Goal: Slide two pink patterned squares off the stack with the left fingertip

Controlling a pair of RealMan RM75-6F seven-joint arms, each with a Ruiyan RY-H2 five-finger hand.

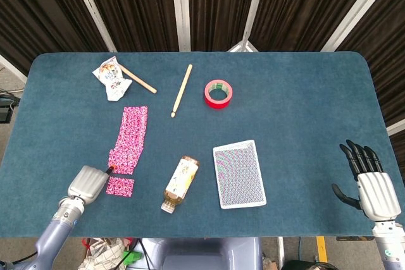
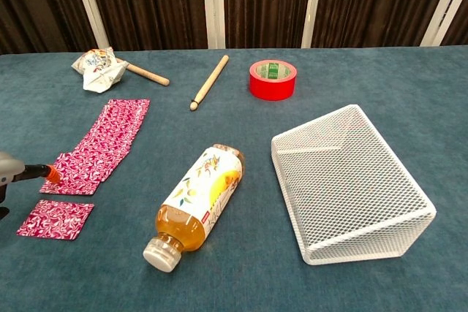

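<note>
left robot hand [image 1: 85, 183]: clenched, orange fingertip [image 2: 53, 173] extended onto near end of pink stack [image 1: 129, 138]; one square [image 2: 55, 219] already off. press lightly, drag toward worktop [image 1: 297, 93] edge. right robot hand [image 1: 373, 188]: released, idle.

Bright even overhead light, sharp, faint shadows

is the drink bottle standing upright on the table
No, the drink bottle lies on its side on the table, cap toward the near edge.

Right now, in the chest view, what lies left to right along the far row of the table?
Wrapper → thin stick → thick stick → red tape.
</note>
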